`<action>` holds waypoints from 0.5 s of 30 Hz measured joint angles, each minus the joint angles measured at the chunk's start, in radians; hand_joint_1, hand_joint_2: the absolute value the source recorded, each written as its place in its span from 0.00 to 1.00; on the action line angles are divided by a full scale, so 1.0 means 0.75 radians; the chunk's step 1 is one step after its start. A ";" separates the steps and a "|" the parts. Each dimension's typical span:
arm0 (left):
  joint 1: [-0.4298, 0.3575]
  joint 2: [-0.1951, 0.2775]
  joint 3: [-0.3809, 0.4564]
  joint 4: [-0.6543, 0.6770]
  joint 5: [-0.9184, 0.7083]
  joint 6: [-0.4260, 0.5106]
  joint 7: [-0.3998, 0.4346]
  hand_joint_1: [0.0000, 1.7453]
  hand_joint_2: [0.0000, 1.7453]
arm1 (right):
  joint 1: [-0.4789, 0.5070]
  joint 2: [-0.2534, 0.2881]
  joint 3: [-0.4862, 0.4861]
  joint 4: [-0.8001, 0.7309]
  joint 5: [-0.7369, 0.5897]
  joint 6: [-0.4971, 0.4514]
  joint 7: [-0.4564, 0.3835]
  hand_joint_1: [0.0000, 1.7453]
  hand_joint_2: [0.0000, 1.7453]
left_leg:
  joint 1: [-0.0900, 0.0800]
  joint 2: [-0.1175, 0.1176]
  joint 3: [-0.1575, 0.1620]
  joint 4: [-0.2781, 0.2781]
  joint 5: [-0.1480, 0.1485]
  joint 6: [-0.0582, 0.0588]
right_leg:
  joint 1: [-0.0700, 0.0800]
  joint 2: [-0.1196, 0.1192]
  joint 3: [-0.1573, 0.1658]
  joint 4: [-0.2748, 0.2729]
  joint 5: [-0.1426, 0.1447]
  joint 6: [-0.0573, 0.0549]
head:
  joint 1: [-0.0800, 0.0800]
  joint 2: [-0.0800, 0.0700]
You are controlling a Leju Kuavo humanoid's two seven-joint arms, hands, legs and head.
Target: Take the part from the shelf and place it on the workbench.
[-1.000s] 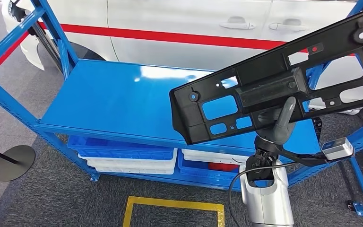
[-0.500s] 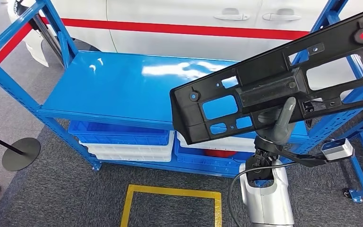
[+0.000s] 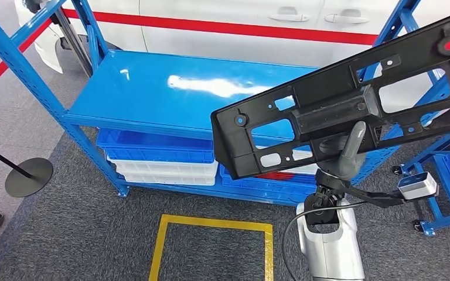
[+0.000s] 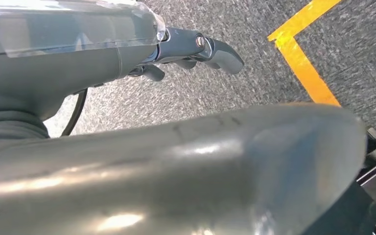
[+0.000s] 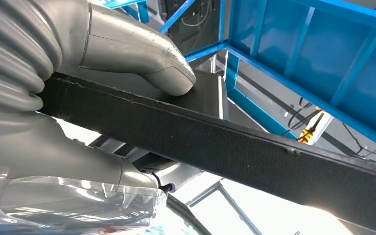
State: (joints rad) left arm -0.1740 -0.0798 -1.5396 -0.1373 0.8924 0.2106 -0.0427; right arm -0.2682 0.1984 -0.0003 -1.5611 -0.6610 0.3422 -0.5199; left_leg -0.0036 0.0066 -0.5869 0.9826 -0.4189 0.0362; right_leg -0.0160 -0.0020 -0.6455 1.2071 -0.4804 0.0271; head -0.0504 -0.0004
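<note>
Black plastic, ribbed and pierced with cut-outs: the part (image 3: 351, 111) sits in my right hand (image 3: 345, 153), raised in front of me and tilted, its far end higher than the end nearest my left side. From the head view, one grey finger runs up against the face turned towards me near the middle block. From the right wrist, my thick grey thumb (image 5: 142, 51) presses down on the upper face of the part (image 5: 225, 142) while the rest of the hand (image 5: 39, 122) backs it from below, so the grip is closed around the part's edge.

Beyond the part and to its left stands the blue shelf (image 3: 170, 93), its top deck bare and glossy. On the lower level are blue bins (image 3: 152, 146) stacked over white bins (image 3: 164, 171). Behind the shelf, a white car (image 3: 240, 23) with a red stripe.

Below my right hand, grey carpet with a yellow taped square (image 3: 211, 249). Far off to the left, a round black stanchion base (image 3: 28, 175).

My left hand (image 4: 196, 49) hangs over the carpet near a yellow tape line (image 4: 303, 54); fingers curled inward, nothing in them.
</note>
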 joint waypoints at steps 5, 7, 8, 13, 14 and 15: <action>-0.010 -0.003 0.002 0.000 0.031 0.045 -0.139 0.00 0.00 | 0.009 -0.001 -0.002 -0.025 0.002 -0.001 0.002 1.00 1.00 | -0.006 -0.002 -0.035 0.038 0.018 -0.030 | 0.009 0.001 0.166 -0.261 -0.032 -0.033 | 0.000 0.000; -0.019 -0.005 0.005 0.000 0.051 0.070 -0.217 0.00 0.00 | 0.013 -0.001 -0.003 -0.031 0.002 0.000 0.002 1.00 1.00 | -0.004 -0.003 -0.050 0.062 -0.003 -0.048 | 0.004 -0.001 0.158 -0.268 -0.017 -0.054 | 0.000 0.000; -0.024 -0.006 0.007 0.000 0.058 0.086 -0.252 0.00 0.00 | 0.015 0.000 -0.003 -0.035 0.003 0.000 0.002 1.00 1.00 | -0.001 -0.004 -0.070 0.106 -0.037 -0.057 | 0.000 -0.003 0.152 -0.272 -0.008 -0.063 | 0.000 0.000; -0.036 -0.010 0.022 0.000 0.089 0.134 -0.353 0.00 0.75 | 0.056 0.001 -0.004 -0.055 0.008 0.001 0.001 1.00 1.00 | 0.018 -0.004 -0.171 0.428 -0.189 -0.088 | 0.001 -0.004 0.121 -0.270 0.016 -0.068 | 0.000 0.000; -0.037 -0.011 0.028 0.000 0.100 0.144 -0.369 0.00 1.00 | 0.063 0.001 -0.004 -0.058 0.010 0.001 0.000 1.00 1.00 | 0.020 -0.004 -0.134 0.373 -0.155 -0.087 | 0.001 -0.003 0.119 -0.269 0.018 -0.066 | 0.000 0.000; -0.038 -0.011 0.037 0.000 0.116 0.158 -0.391 0.00 1.00 | 0.067 0.001 -0.005 -0.062 0.013 0.001 -0.003 1.00 1.00 | 0.022 -0.004 -0.077 0.278 -0.110 -0.084 | 0.001 -0.002 0.119 -0.269 0.019 -0.064 | 0.000 0.000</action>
State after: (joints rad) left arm -0.2028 -0.0877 -1.5117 -0.1373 0.9791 0.3293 -0.3359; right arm -0.2177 0.1987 -0.0038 -1.6079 -0.6514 0.3429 -0.5219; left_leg 0.0126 0.0033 -0.6445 1.1911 -0.5011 -0.0270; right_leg -0.0154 -0.0036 -0.5561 1.0057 -0.4664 -0.0206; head -0.0507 -0.0004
